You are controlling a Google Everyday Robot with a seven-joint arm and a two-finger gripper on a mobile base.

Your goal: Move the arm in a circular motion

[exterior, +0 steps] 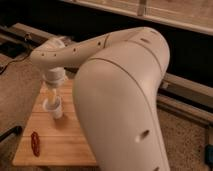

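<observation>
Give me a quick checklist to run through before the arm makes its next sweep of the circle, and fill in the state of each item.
1. Thick-segmented cream-white robot arm in view, forearm stretched left over the table: ok.
2. The gripper hangs at the arm's left end, directly above the small white cup; whether there is a gap between them: cannot tell.
3. White cup standing upright on the light wooden table: ok.
4. Small red object lying near the table's front left corner, apart from arm and gripper: ok.
5. Right part of the table, hidden behind the arm: cannot tell.
</observation>
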